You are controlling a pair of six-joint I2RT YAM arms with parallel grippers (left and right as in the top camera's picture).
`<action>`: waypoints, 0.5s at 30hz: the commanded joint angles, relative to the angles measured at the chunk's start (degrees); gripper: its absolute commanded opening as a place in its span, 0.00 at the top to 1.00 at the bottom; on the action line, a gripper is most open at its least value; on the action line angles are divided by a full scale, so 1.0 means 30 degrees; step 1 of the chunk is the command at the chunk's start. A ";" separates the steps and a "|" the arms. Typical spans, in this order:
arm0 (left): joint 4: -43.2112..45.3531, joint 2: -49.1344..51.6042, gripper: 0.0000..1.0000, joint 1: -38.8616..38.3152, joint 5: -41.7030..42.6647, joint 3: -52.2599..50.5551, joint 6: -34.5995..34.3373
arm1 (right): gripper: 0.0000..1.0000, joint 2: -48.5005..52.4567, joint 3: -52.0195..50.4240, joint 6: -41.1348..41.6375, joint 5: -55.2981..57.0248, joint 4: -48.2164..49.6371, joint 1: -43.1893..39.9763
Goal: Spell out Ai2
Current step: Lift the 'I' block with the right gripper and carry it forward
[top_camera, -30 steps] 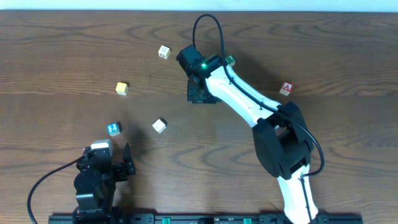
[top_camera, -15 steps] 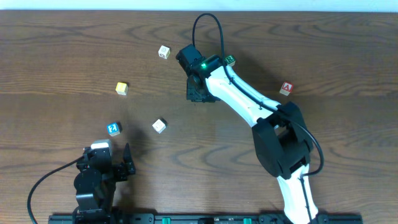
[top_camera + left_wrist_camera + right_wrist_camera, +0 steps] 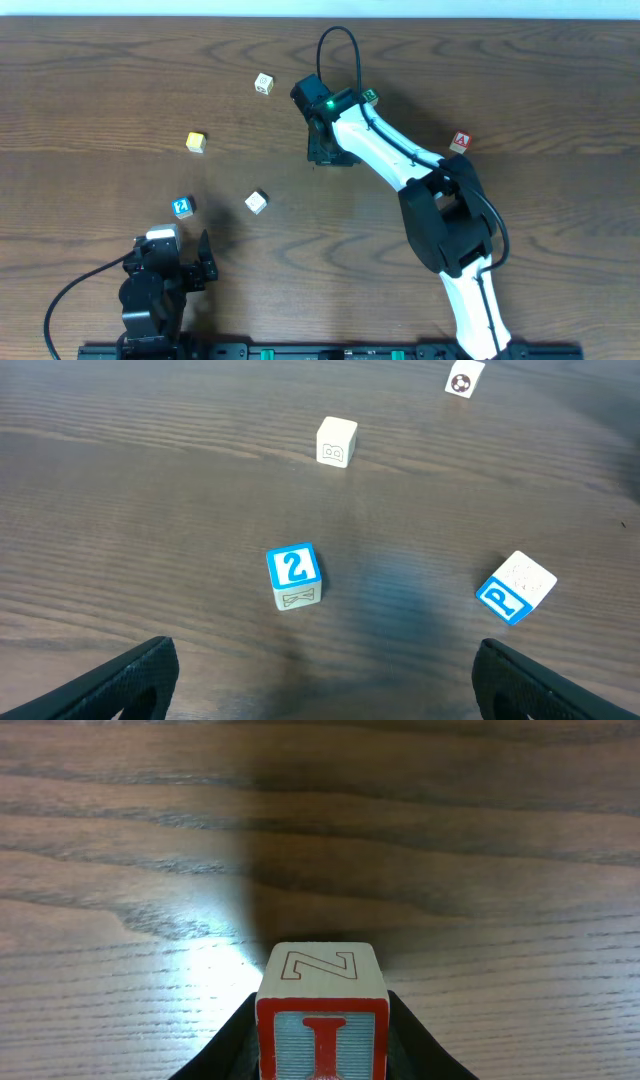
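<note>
My right gripper (image 3: 326, 152) is shut on the red-edged "I" cube (image 3: 322, 1020), held just above the wood at the table's upper middle; in the overhead view the gripper hides the cube. The red-edged "A" cube (image 3: 461, 142) lies to the right, beside the right arm. The blue-edged "2" cube (image 3: 182, 207) lies at the left, and shows in the left wrist view (image 3: 294, 575) ahead of my left gripper (image 3: 325, 690). My left gripper (image 3: 172, 260) is open and empty near the front left edge.
A blue "P" cube (image 3: 515, 587) lies right of the "2", shown white from overhead (image 3: 257, 202). A yellow cube (image 3: 196, 142) and a pale cube (image 3: 264, 84) lie farther back. A green-edged cube (image 3: 371, 97) sits by the right arm.
My right gripper has shifted slightly to the right with the "I" cube in it. The left arm and the loose cubes have not moved.
</note>
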 commanded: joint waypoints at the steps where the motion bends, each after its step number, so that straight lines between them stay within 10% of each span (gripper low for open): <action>1: 0.0073 -0.0124 0.05 0.0073 -0.0189 -0.0204 -0.0073 | 0.98 -0.0015 0.0321 0.0058 0.0328 0.0036 -0.0036; 15: 0.0073 -0.0124 0.05 0.0073 -0.0189 -0.0204 -0.0073 | 0.99 0.0415 0.0321 -0.0087 -0.0488 0.0415 -0.0015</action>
